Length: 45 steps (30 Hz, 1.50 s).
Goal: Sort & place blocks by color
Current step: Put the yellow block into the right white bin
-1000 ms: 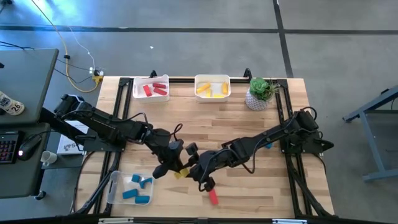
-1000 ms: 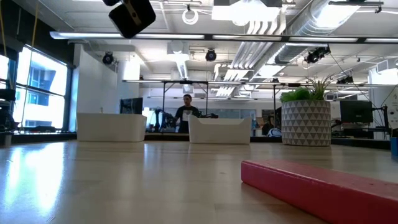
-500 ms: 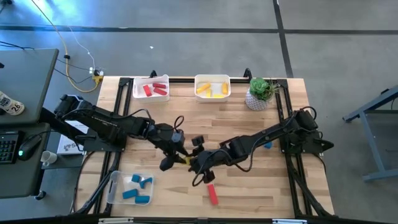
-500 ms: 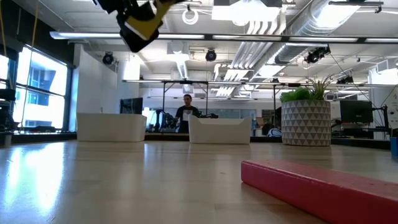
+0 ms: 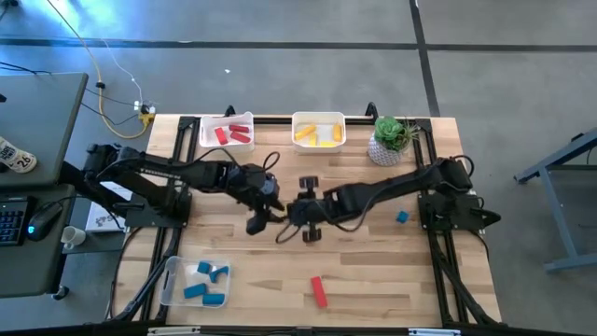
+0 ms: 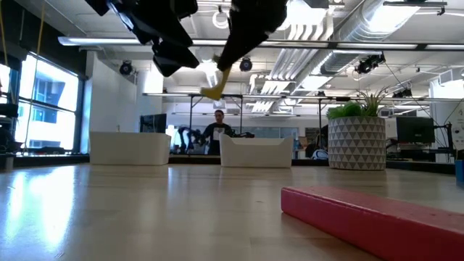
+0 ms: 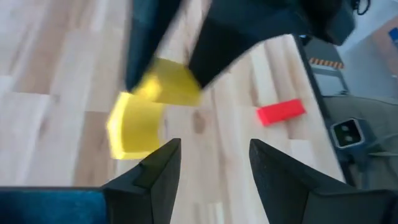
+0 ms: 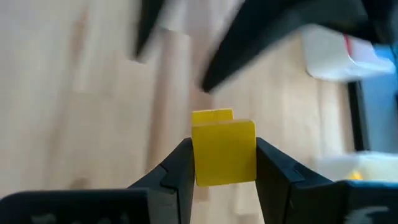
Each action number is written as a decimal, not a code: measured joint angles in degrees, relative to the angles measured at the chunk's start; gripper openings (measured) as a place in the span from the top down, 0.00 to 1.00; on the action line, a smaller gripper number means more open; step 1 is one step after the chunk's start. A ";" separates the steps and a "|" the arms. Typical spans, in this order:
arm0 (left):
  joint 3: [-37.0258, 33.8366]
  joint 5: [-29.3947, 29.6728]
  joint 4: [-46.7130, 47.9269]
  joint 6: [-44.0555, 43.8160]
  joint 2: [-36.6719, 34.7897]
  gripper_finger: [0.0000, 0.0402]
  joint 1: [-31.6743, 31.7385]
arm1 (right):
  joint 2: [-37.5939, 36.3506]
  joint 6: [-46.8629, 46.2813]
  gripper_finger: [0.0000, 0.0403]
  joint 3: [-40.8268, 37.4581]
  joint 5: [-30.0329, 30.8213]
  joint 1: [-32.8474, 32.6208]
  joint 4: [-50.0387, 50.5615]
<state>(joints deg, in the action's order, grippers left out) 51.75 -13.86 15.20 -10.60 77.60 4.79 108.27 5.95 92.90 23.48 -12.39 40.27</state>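
Observation:
A yellow block [image 8: 224,152] sits between the fingers of my right gripper [image 8: 224,146], above the middle of the table [image 5: 373,271]. In the low view it hangs at the tips [image 6: 214,90]. My left gripper [image 7: 214,146] stands open just beside it, fingers apart with nothing between them; from above it shows left of the right gripper [image 5: 256,222]. A red block [image 5: 319,290] lies flat on the table near the front edge, and a blue block [image 5: 402,217] lies toward the right side. My right gripper pinches the yellow block by two opposite faces [image 8: 205,155] between its two fingers. The fingers come slanting down from the table's right side. The block is lifted clear of the table and sticks out below the fingertips [image 6: 215,88].
At the far edge stand a white bin with red blocks [image 5: 227,133], a white bin with yellow blocks [image 5: 319,131] and a potted plant [image 5: 390,140]. A clear bin with blue blocks [image 5: 196,283] sits at the near left. A person stands in the room beyond the table.
Both grippers have moved from the near middle toward the far edge with the yellow block between them. The left gripper has let go of the block and now stands apart from it; the block stays in the right gripper, which has tipped further down.

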 joint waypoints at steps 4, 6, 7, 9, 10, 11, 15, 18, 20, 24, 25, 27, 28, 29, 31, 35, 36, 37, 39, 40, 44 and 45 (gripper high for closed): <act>0.01 3.18 0.01 2.21 0.00 0.56 2.21 | 0.00 -0.17 0.73 0.00 2.01 4.38 1.26; 0.00 5.61 0.01 3.13 0.00 0.56 3.04 | 0.00 -0.17 0.73 0.00 2.79 6.84 1.27; 0.01 6.62 0.02 3.51 0.00 0.56 3.47 | 0.00 -0.17 0.73 0.00 2.94 8.08 1.25; 0.00 7.88 0.02 3.93 0.00 0.56 4.12 | 0.00 -0.17 0.73 0.00 2.93 10.73 1.27; -0.01 8.42 0.04 3.95 0.00 0.56 4.41 | 0.00 -0.17 0.74 0.00 2.91 12.13 1.27; -0.01 9.07 0.07 3.92 0.00 0.56 4.72 | 0.00 -0.17 0.74 0.00 2.91 13.45 1.26; -0.01 10.50 0.07 3.81 0.00 0.56 5.74 | 0.00 -0.18 0.74 0.00 3.15 19.00 1.27; 0.00 10.70 0.07 3.81 0.00 0.56 6.15 | 0.00 -1.03 0.74 0.00 3.09 23.19 1.34; 0.02 10.70 0.07 3.81 0.00 0.56 6.14 | 0.00 -1.09 0.74 0.00 2.11 25.99 1.36; 0.00 10.68 0.06 4.80 0.00 0.56 6.13 | 0.00 -1.64 0.74 0.00 1.12 30.79 1.40; -0.01 10.68 0.04 5.18 0.00 0.56 6.13 | 0.00 -2.09 0.74 0.00 1.02 31.93 1.40; -0.01 10.69 0.04 5.26 0.00 0.56 6.13 | 0.00 -3.41 0.74 0.00 0.06 34.14 1.43; -0.01 10.69 0.05 5.26 0.00 0.56 6.13 | 0.00 -4.23 0.74 0.00 -0.51 35.18 1.43; -0.01 10.68 0.04 5.26 0.00 0.56 6.11 | 0.00 -5.03 0.74 0.00 -1.43 36.22 1.43; -0.01 10.69 0.04 5.26 0.00 0.56 6.08 | 0.00 -7.16 0.74 0.00 -2.96 37.99 1.51; -0.01 10.68 0.04 5.28 0.00 0.56 6.06 | 0.00 -9.61 0.73 0.00 -6.28 40.48 1.78; -0.01 10.68 0.05 5.26 0.00 0.56 6.06 | 0.00 -10.09 0.73 0.00 -7.26 40.82 1.93; -0.01 10.68 0.04 5.26 0.00 0.56 6.06 | 0.00 -10.22 0.71 0.00 -7.66 41.03 2.06; -0.01 10.68 0.04 5.26 0.00 0.56 6.06 | 0.00 -10.19 0.65 0.00 -7.25 41.16 2.51; -0.01 10.68 0.04 5.27 0.00 0.56 6.06 | 0.00 -10.19 0.61 0.00 -6.69 41.16 2.79; -0.01 10.68 0.09 5.28 0.00 0.56 6.06 | 0.00 -11.35 0.50 0.00 -4.03 40.88 6.38; -0.01 10.68 0.14 5.30 -0.02 0.56 6.06 | 0.00 -11.56 0.49 0.00 -4.02 40.88 8.13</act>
<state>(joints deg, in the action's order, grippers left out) 51.75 -3.18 15.35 -5.30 77.58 10.85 108.27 -5.61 92.90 19.46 28.49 48.40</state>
